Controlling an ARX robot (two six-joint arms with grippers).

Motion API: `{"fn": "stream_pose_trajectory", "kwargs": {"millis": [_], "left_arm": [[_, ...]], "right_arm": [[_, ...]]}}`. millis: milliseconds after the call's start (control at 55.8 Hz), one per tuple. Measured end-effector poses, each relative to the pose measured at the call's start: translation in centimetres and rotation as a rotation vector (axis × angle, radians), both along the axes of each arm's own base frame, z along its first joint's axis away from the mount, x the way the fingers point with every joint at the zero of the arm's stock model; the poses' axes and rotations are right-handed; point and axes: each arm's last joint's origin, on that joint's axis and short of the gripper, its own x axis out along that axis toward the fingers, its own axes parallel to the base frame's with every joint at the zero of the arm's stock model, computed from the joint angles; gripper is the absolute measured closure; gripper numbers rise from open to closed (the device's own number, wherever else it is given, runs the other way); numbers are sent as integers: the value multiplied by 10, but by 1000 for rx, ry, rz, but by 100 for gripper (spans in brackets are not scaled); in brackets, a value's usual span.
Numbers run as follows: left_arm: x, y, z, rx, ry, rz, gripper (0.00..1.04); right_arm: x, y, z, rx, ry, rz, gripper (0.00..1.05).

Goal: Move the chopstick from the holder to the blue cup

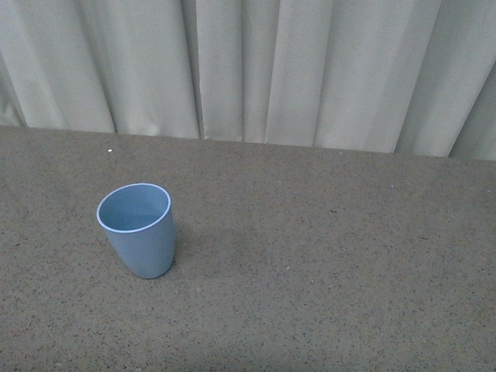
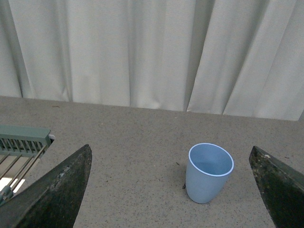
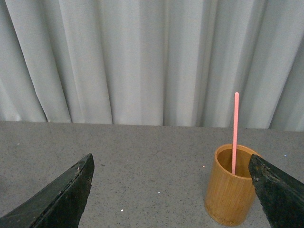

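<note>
Salmon-red chopstick stands almost upright in the bamboo holder, which we see only in the right wrist view; we judge the holder's wall props it. Its long axis runs vertical, free end pointing up, lower end hidden inside. Blue cup sits upright at the left of the table, mouth up to receive it. Left gripper and right gripper both gape wide, holding nothing.

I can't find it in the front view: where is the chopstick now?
Only the right wrist view shows the chopstick: it stands upright in the bamboo holder, in front of the curtain.
</note>
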Motion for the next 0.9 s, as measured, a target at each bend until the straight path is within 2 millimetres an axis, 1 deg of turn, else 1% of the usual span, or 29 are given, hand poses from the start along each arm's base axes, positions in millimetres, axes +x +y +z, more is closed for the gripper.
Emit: {"fn": "stream_pose_trajectory", "kwargs": {"millis": [896], "left_arm": [[0,0,0,0,0,0,7]], "right_arm": [[0,0,0,0,0,0,9]]}}
